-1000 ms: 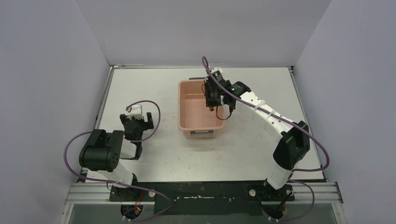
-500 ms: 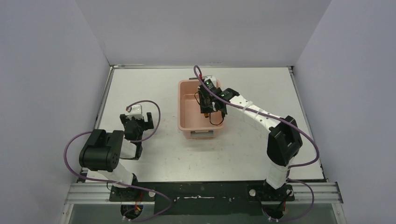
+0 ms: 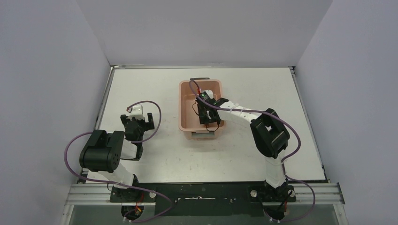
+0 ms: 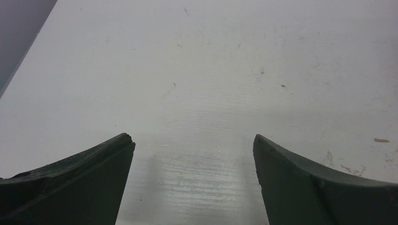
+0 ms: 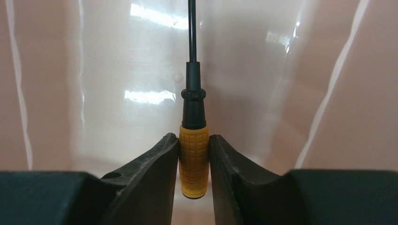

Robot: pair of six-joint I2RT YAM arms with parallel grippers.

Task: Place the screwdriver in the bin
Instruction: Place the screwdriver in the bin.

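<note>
Bright, even light falls from above on the white tabletop (image 3: 155, 84), and shadows are faint and soft. White glare streaks cross the glossy bin (image 5: 94, 56) wall in the right wrist view. The left hand (image 4: 193, 140) looks dark and soft-edged, with a dim shadow below it.

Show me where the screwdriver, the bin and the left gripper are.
screwdriver (image 5: 194, 157): right wrist view, on its orange handle.
bin (image 3: 181, 105): top external view, on its left rim.
left gripper (image 4: 192, 137): left wrist view, midway between its open fingertips.
</note>
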